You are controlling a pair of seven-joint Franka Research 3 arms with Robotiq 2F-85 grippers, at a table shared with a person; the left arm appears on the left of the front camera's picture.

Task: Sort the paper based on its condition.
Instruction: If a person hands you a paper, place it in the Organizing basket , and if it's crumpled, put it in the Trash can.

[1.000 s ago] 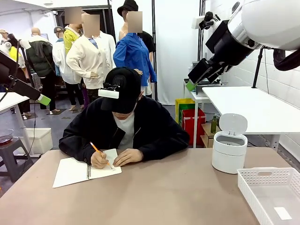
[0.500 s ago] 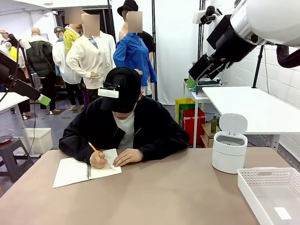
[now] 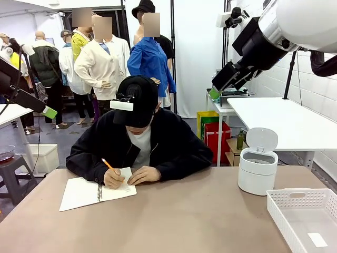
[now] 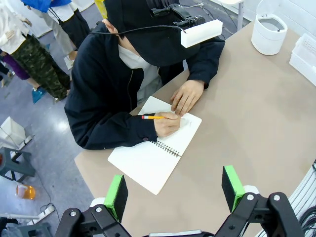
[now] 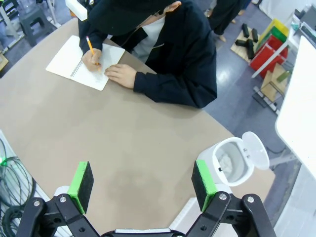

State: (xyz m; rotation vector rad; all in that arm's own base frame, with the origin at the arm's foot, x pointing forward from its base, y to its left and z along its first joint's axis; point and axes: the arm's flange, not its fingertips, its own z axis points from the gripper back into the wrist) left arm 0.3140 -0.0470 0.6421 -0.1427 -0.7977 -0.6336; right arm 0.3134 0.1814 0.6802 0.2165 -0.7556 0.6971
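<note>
Both left claw (image 4: 175, 185) and right claw (image 5: 142, 177) gape wide off to either side of the flat white notebook (image 4: 148, 163).

No text, label, brand or number is coming through clearly enough to read. The person's hand (image 3: 112, 179) is making pencil (image 3: 107, 164) marks on the right page of the spiral notebook (image 3: 84, 193), but they are showing too faint and small to make out. A small white patch (image 3: 317, 240) is lying on the floor of the white basket (image 3: 295, 197), and no print is showing on it.
</note>
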